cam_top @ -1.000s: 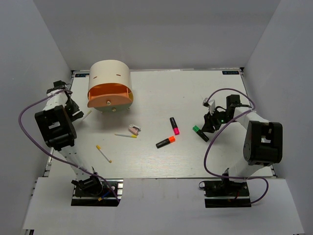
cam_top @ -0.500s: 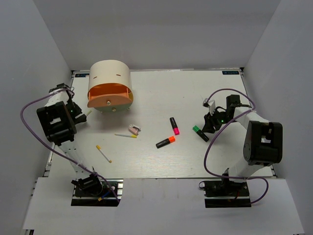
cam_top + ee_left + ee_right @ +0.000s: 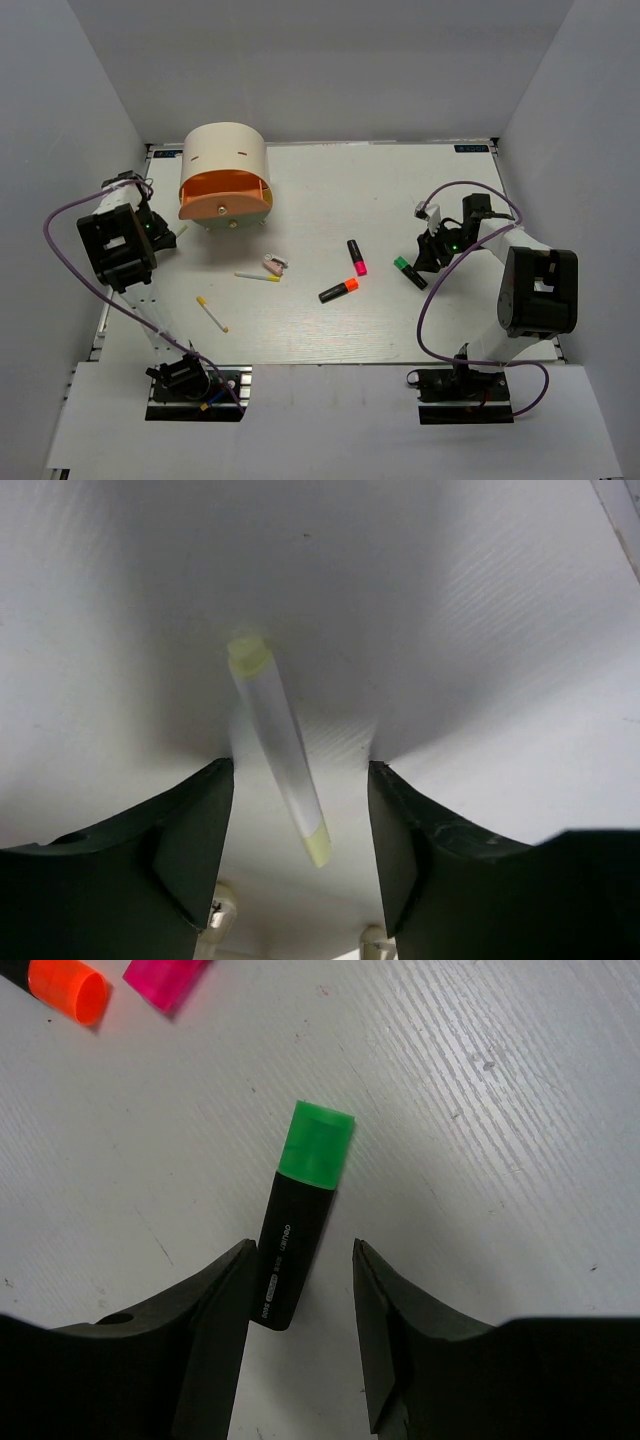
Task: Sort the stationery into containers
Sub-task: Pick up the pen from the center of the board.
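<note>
A thin pale-yellow stick (image 3: pixel 275 745) lies on the table between the fingers of my open left gripper (image 3: pixel 300 825), touching neither. In the top view this gripper (image 3: pixel 163 233) sits left of the cream and orange organiser (image 3: pixel 225 175). My right gripper (image 3: pixel 300 1300) is open over the black end of the green-capped marker (image 3: pixel 295 1240), which lies close against the left finger. From above, the right gripper (image 3: pixel 427 257) is at the green marker (image 3: pixel 409 272). The pink marker (image 3: pixel 357 257), orange marker (image 3: pixel 339 290), pink-and-white clip (image 3: pixel 274 265) and two more sticks (image 3: pixel 258 277) (image 3: pixel 212 314) lie mid-table.
The orange cap (image 3: pixel 68 988) and pink cap (image 3: pixel 165 978) show at the top left of the right wrist view. Grey walls close in the table on the left, back and right. The left gripper works near the table's left edge.
My left arm has shifted slightly and its gripper has come down around the stick, which now partly hides under it in the top view. The right arm has not moved.
</note>
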Robot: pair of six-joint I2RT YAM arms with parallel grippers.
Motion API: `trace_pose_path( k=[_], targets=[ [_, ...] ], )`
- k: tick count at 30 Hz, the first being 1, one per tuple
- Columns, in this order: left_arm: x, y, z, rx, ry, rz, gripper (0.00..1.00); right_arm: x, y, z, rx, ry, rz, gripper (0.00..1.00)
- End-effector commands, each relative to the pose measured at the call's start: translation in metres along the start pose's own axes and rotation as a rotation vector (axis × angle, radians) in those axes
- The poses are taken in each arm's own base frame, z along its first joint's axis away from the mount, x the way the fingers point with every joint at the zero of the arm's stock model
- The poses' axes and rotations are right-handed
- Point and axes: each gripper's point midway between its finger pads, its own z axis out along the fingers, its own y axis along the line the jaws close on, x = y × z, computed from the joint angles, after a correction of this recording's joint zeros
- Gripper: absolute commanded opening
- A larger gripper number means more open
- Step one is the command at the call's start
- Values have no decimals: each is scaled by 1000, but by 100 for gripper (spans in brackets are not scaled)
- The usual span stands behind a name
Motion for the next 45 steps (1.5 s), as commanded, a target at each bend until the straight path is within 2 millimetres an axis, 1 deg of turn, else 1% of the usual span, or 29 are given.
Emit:
trace_pose_path(
  k=[1,5,6,9,10,12,13,14,15,17,19,20,21,22,23,24,25,29,30,31,32,34,36,37,38,39,40,41,45],
  targets=[
    [1,-3,0,-17,-17,-10,63,-10,-3,-8,17,-8,-12,49],
    [1,-2,2,-39,-26,-7,63,-12,-4,-9,22,-7,-9,49],
    [4,2,4,-48,-30,4,61,-12,-4,-9,19,-7,-3,49],
    [3,6,8,-58,-34,5,50,-14,-4,-11,25,-9,-10,49],
    [1,11,12,-72,-40,7,45,-13,-4,-12,29,-8,-7,49],
    [1,13,12,-68,-38,7,37,-14,-5,-12,30,-9,-11,49],
    [-1,19,16,-84,-45,9,31,-12,-4,-11,26,-4,-3,49],
    [-1,18,14,-72,-40,7,28,-12,-3,-11,24,-3,-3,49],
    [-4,21,17,-78,-52,9,26,-12,-3,-12,27,-5,-4,49],
    [-10,32,17,-77,-63,19,16,-13,-2,-11,19,-9,-2,49],
    [-11,32,12,-62,-57,17,11,-15,-2,-12,21,-15,-8,49],
    [-12,37,16,-61,-56,27,8,-14,-2,-12,20,-16,-6,49],
    [-13,36,8,-33,-44,35,2,-16,-1,-12,18,-20,-9,49],
    [-13,37,6,-20,-39,33,0,-15,-1,-12,17,-18,-7,49],
    [-17,41,7,-14,-48,51,0,-17,-1,-13,20,-23,-13,49],
    [-17,34,3,28,-45,59,0,-17,0,-13,18,-23,-13,49],
    [-18,31,-8,68,-40,63,0,-17,0,-14,21,-25,-19,49],
    [-29,23,-31,165,-80,161,0,-19,1,-14,19,-33,-31,49],
    [-33,23,-41,192,-86,175,0,-18,2,-14,17,-36,-26,49],
    [-36,30,-41,188,-89,194,0,-20,2,-15,19,-40,-34,49],
    [-37,30,-45,211,-86,223,0,-20,4,-14,13,-43,-31,49],
    [-41,41,-59,238,-69,234,0,-21,5,-14,10,-47,-31,49],
    [-40,51,-68,260,-56,266,0,-23,4,-16,14,-52,-40,49],
    [-47,68,-65,222,-67,289,0,-24,5,-16,11,-58,-45,49],
    [-49,74,-78,250,-50,285,0,-23,6,-16,9,-57,-47,49],
    [-52,80,-82,263,-48,296,0,-23,5,-16,11,-57,-53,49],
    [-57,92,-79,257,-52,313,0,-24,6,-16,8,-59,-54,49],
    [-60,95,-94,308,-42,315,0,-25,7,-16,5,-62,-55,49],
    [-66,112,-113,341,-23,375,0,-28,8,-17,-1,-71,-62,49]
  ],
)
